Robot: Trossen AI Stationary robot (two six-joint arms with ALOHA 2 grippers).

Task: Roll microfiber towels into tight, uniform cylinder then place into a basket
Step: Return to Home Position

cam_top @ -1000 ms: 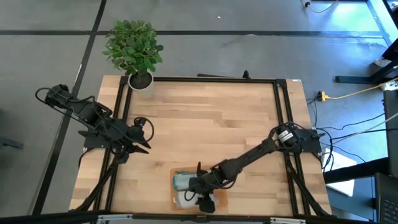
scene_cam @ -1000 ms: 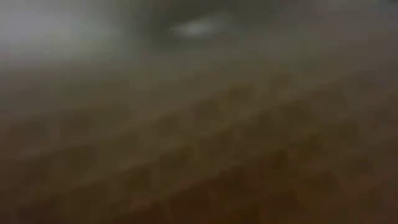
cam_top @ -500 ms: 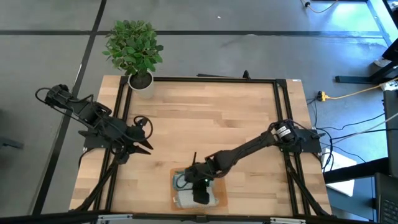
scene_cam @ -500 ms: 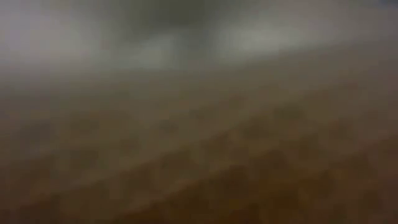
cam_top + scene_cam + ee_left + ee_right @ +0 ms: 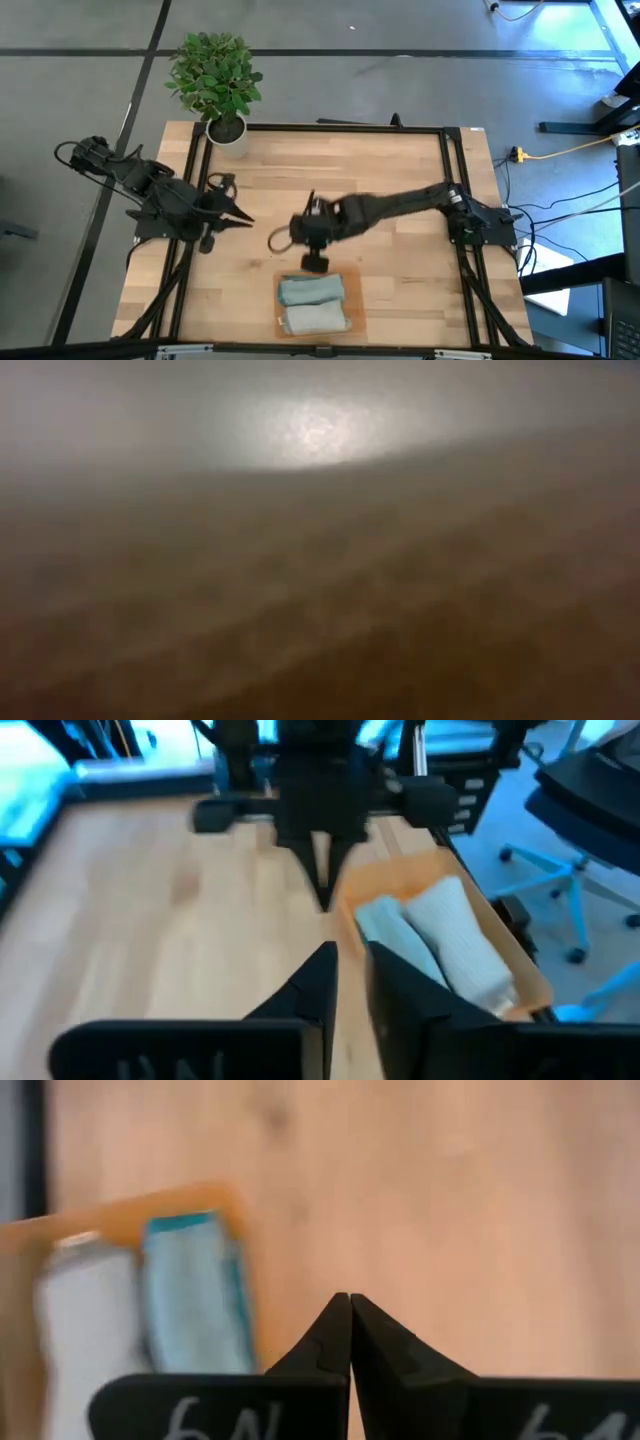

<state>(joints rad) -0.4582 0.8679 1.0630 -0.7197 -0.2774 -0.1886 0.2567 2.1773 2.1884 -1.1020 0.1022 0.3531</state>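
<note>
Jaws closed, right gripper hangs beside the shallow orange basket of rolled teal and grey microfiber towels, risking a rim clip if swung low; left gripper, jaws narrow, rises at the left edge of the wooden table.

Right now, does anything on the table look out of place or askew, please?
Nothing stands out: the teal towel and grey towel lie rolled, side by side inside the orange tray; the right gripper hovers beyond it.

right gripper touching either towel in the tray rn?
Apart. Right wrist view: shut right gripper over bare table, clear gap to teal towel and grey towel in the basket. Left gripper rises at its left side.
</note>
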